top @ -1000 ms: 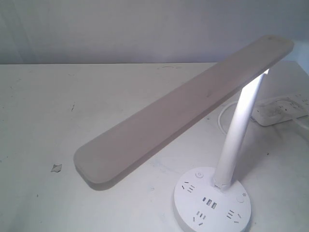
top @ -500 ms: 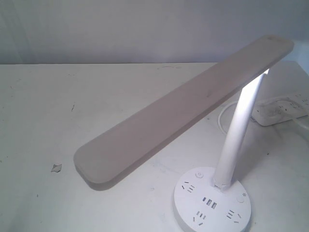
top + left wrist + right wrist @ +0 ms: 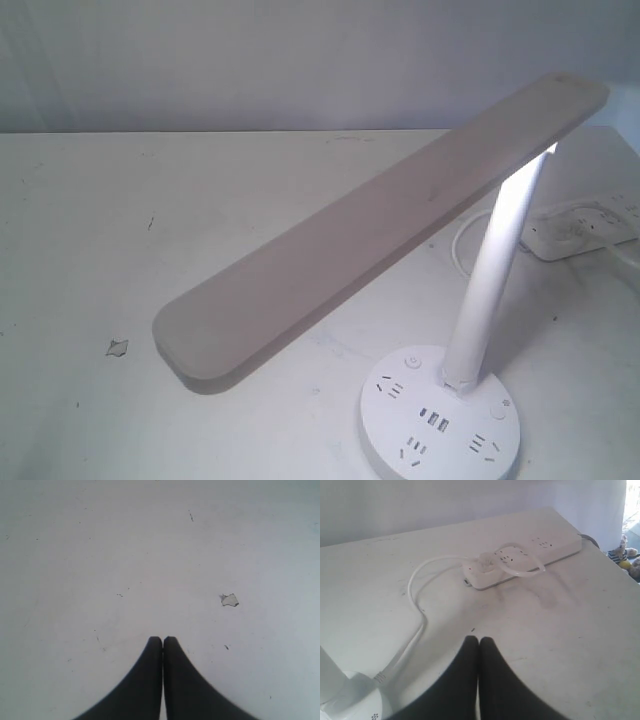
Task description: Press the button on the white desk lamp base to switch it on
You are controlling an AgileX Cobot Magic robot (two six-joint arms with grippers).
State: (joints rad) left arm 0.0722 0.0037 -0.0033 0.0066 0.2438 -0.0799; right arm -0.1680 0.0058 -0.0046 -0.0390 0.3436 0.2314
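**Nothing moved; both grippers clenched, off the lamp**

No change vs. the pics from 1.0 s and 0.5 s ago: lamp, strip and table marks sit in the same spots in the ext. view.

Lamp (image 3: 380,230) stands on the white table (image 3: 150,200), near right in the ext. view. Its base (image 3: 440,455) is a round flat disc w/ socket holes and dark USB ports (image 3: 435,420) in the middle. It has 2 small round buttons: left button (image 3: 412,361) at the rim beside the pole foot, right button (image 3: 497,411) on the other side of the pole. Pole (image 3: 495,270) rises slanted from the back part of the base. The long flat head runs from upper right down to lower left, over the table. Upper pole glows bright just under the head.

Power strip (image 3: 580,225) lies behind the lamp at the right edge. In the right wrist view a white cable (image 3: 417,610) curves from the strip's plug to the base.

Left gripper (image 3: 162,640): dark fingers pressed tip to tip, nothing between, over bare table, w/ a small chip (image 3: 230,600) near.

Right gripper (image 3: 478,640): also clenched and empty, over the table between base and strip, apart from both.
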